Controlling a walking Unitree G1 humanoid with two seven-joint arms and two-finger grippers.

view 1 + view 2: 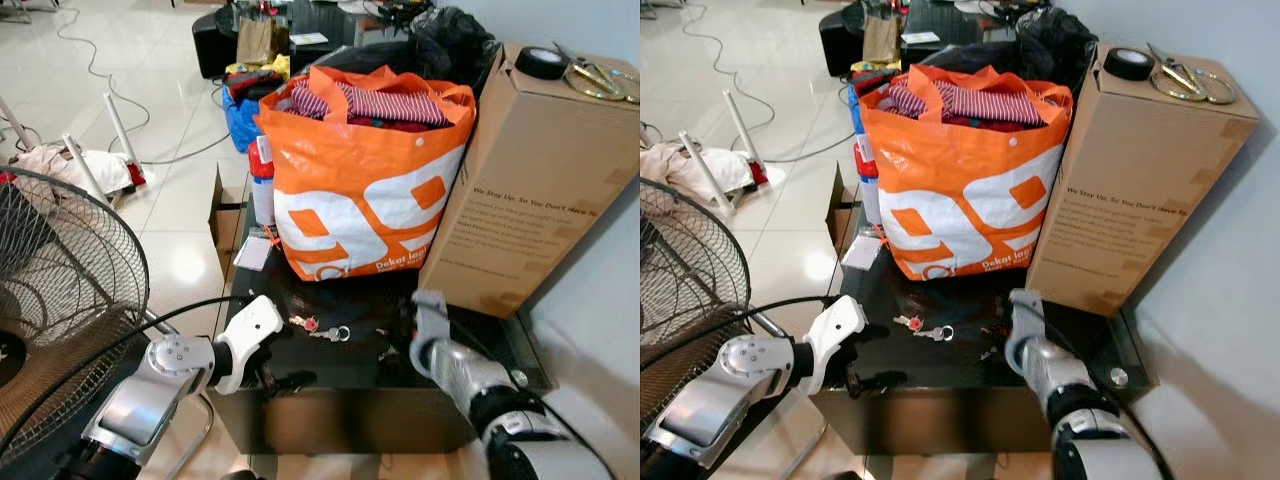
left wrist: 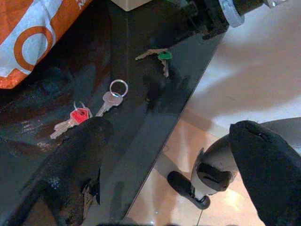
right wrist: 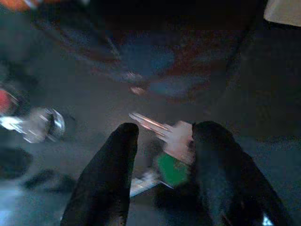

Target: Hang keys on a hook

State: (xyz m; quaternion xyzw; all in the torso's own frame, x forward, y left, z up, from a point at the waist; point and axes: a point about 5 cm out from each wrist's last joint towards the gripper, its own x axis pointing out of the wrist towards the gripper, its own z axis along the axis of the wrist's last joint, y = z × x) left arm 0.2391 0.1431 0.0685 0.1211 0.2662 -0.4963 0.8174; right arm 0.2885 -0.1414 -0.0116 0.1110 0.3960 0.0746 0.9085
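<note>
Early stage: nothing lifted, no hook in sight. Right claw point(image 3: 162, 169) spread, fingers straddling the green-tagged keys point(image 3: 171, 167) lying on the black table point(image 1: 330, 400). Left claw point(image 2: 169, 174) spread wide, idle at the table edge; red-tagged keys point(image 2: 75, 117) lie just ahead of it. Beyond both claws: orange bag point(image 1: 365, 180) and cardboard box point(image 1: 540, 180). Nothing blocks the grasp.
</note>
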